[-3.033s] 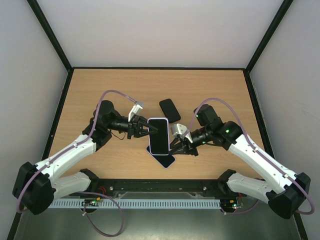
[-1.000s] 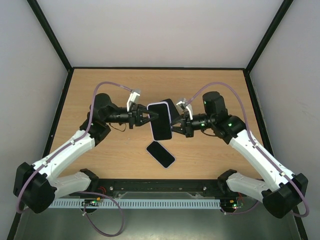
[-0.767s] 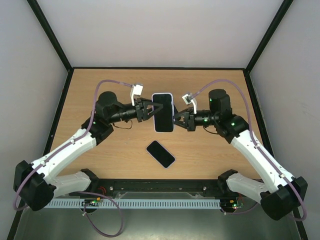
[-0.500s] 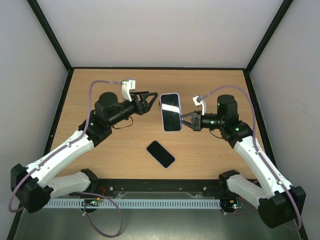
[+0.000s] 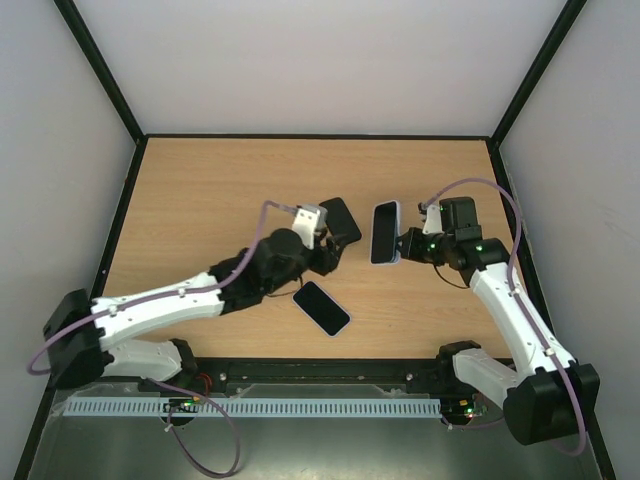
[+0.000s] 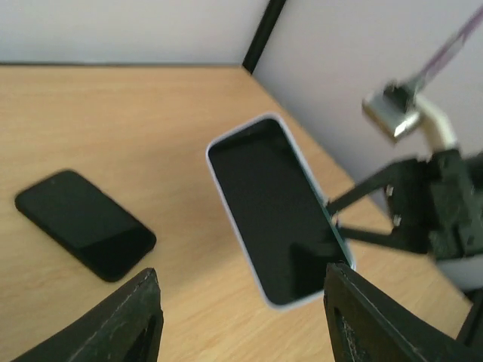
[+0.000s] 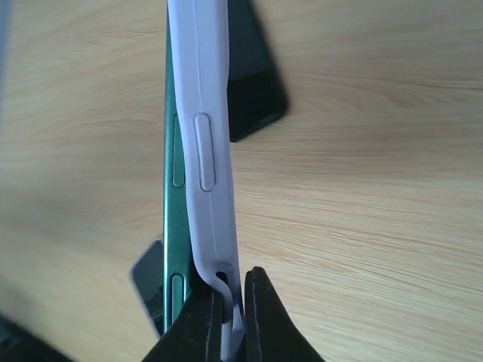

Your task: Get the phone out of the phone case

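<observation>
The phone in its lilac case (image 5: 385, 233) hangs on edge above the table, right of centre. My right gripper (image 5: 402, 243) is shut on the case. In the right wrist view the fingers (image 7: 260, 317) pinch the lilac case (image 7: 205, 151) at its near corner, where the case bends away from the phone's green side (image 7: 173, 196). My left gripper (image 5: 337, 250) is open and empty, a short way left of the phone. Its wrist view shows the dark screen (image 6: 272, 207) ahead, between and beyond the spread fingers (image 6: 128, 317).
A bare black phone (image 5: 340, 218) lies on the wooden table (image 5: 200, 200) just behind my left gripper; it is also in the left wrist view as the black phone (image 6: 84, 224). Another black phone (image 5: 321, 307) lies near the front edge. Black-framed walls bound the table.
My left gripper let go of the phone, opened and swung down toward the table's middle. My right gripper carried the cased phone to the right and turned it on edge.
</observation>
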`<state>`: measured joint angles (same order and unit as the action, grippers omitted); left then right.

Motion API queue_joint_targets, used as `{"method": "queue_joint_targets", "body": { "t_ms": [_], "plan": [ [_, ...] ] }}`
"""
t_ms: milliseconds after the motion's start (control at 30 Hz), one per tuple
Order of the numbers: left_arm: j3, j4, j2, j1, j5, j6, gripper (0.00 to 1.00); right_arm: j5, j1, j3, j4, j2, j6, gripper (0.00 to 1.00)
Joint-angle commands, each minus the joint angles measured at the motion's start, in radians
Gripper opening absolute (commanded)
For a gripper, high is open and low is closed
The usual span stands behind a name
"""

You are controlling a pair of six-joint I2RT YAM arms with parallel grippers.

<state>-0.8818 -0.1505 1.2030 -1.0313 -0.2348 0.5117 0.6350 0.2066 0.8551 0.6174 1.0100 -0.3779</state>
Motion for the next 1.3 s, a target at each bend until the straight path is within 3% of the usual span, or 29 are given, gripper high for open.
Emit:
{"method": "queue_joint_targets", "body": {
  "t_ms": [0, 267, 600, 1033, 1267],
  "plan": [
    [0.015, -0.067, 0.114, -0.081, -0.076, -0.059, 0.58, -0.211, -0.01, -0.005, 0.06, 0.011, -0.001, 0.02],
    [-0.041, -0.18, 0.335, -0.193, -0.18, -0.136, 0.57, -0.276, -0.01, -0.046, 0.068, 0.091, -0.006, 0.02],
    [-0.064, -0.434, 0.545, -0.244, -0.23, -0.234, 0.58, -0.293, -0.01, -0.064, 0.04, 0.174, -0.034, 0.02],
    [-0.134, -0.457, 0.708, -0.271, -0.293, -0.365, 0.59, -0.327, -0.01, -0.081, 0.014, 0.261, -0.008, 0.02],
    [-0.161, -0.431, 0.768, -0.283, -0.294, -0.42, 0.57, -0.257, -0.01, -0.116, -0.056, 0.283, 0.058, 0.02]
  ]
}}
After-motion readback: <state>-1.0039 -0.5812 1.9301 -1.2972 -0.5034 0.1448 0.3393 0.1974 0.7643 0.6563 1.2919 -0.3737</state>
